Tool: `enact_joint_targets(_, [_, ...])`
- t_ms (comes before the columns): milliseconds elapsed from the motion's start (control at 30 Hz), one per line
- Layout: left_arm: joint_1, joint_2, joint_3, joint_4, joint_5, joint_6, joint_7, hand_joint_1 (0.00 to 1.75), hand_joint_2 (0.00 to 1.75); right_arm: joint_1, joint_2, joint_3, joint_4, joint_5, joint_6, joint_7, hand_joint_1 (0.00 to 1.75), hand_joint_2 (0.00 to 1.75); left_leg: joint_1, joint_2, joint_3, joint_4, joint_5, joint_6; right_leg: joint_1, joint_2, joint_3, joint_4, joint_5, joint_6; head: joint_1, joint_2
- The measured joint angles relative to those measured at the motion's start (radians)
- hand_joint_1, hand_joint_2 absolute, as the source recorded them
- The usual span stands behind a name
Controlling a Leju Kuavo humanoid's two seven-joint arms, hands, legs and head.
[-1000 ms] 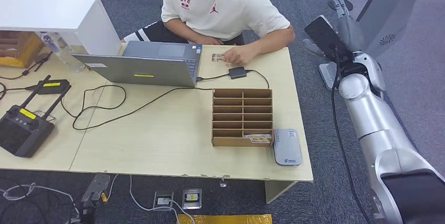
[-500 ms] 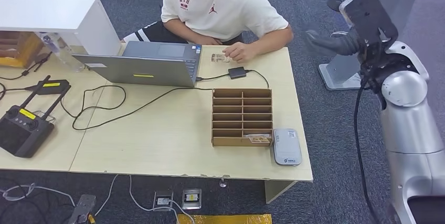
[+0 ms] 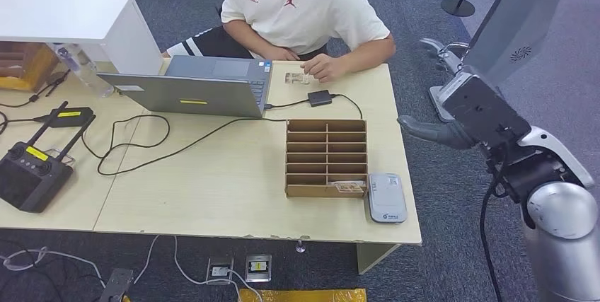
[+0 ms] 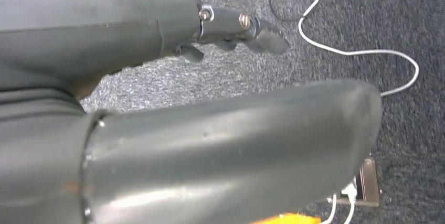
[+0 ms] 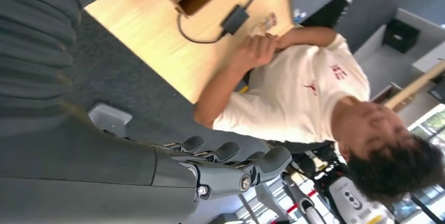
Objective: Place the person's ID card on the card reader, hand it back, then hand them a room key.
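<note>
Surface: a pale wood-grain table (image 3: pixel 233 196) spans the centre of the head view, on grey-blue carpet (image 3: pixel 439 245); a white cabinet (image 3: pixel 78 19) sits at upper left.
Person: a person (image 3: pixel 301 8) in a cream T-shirt sits at the top centre, one hand on the table edge.
ID card: the ID card (image 3: pixel 294 78) lies flat on the table just beside that hand, above the small black box (image 3: pixel 320 97).
Card reader: the grey rounded card reader (image 3: pixel 386 198) lies at lower centre-right, touching the brown slotted organiser (image 3: pixel 327 157).
Right hand: the right hand (image 3: pixel 442 131) hangs off the table's right edge, mid-right of frame, fingers nearly straight, holding nothing.
Left hand: the left hand (image 4: pixel 157 77) hangs over carpet and white cables; fingers apart, empty.
Other: a grey laptop (image 3: pixel 191 90), a black controller (image 3: pixel 28 171).
</note>
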Motion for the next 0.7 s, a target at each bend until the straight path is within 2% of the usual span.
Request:
enact_joint_targets(133, [-0.004, -0.009, 0.000, 0.002, 0.001, 0.003, 0.014, 0.00, 0.00, 0.064, -0.037, 0.005, -0.066, 0.077, 0.026, 0.018, 0.00, 1.75, 0.000, 0.000, 0.000, 0.000, 0.000, 0.000, 0.000, 0.000, 0.000, 0.000, 0.000, 0.000, 0.000, 0.000])
enact_joint_targets(267, [-0.008, -0.017, 0.000, 0.002, -0.008, -0.002, 0.030, 0.00, 0.00, 0.113, -0.072, 0.019, -0.104, 0.237, 0.045, 0.012, 0.00, 1.75, 0.000, 0.000, 0.000, 0.000, 0.000, 0.000, 0.000, 0.000, 0.000, 0.000, 0.000, 0.000, 0.000, 0.000])
enact_joint_targets(467, [-0.018, -0.025, 0.000, 0.002, -0.018, -0.012, 0.056, 0.00, 0.00, 0.184, -0.102, 0.044, -0.113, 0.471, 0.021, 0.008, 0.00, 1.75, 0.000, 0.000, 0.000, 0.000, 0.000, 0.000, 0.000, 0.000, 0.000, 0.000, 0.000, 0.000, 0.000, 0.000])
enact_joint_targets(600, [-0.022, -0.029, 0.000, 0.002, -0.021, -0.012, 0.063, 0.00, 0.00, 0.210, -0.105, 0.064, -0.105, 0.526, 0.012, -0.004, 0.00, 1.75, 0.000, 0.000, 0.000, 0.000, -0.001, 0.000, 0.000, 0.000, 0.000, 0.000, 0.000, 0.000, 0.000, 0.000])
enact_joint_targets(700, [-0.024, -0.032, 0.000, 0.002, -0.025, -0.010, 0.063, 0.00, 0.00, 0.219, -0.105, 0.085, -0.082, 0.564, 0.005, -0.046, 0.00, 1.75, 0.000, 0.000, -0.001, 0.000, -0.001, 0.000, 0.000, 0.000, 0.000, 0.000, 0.000, 0.000, 0.000, 0.000])
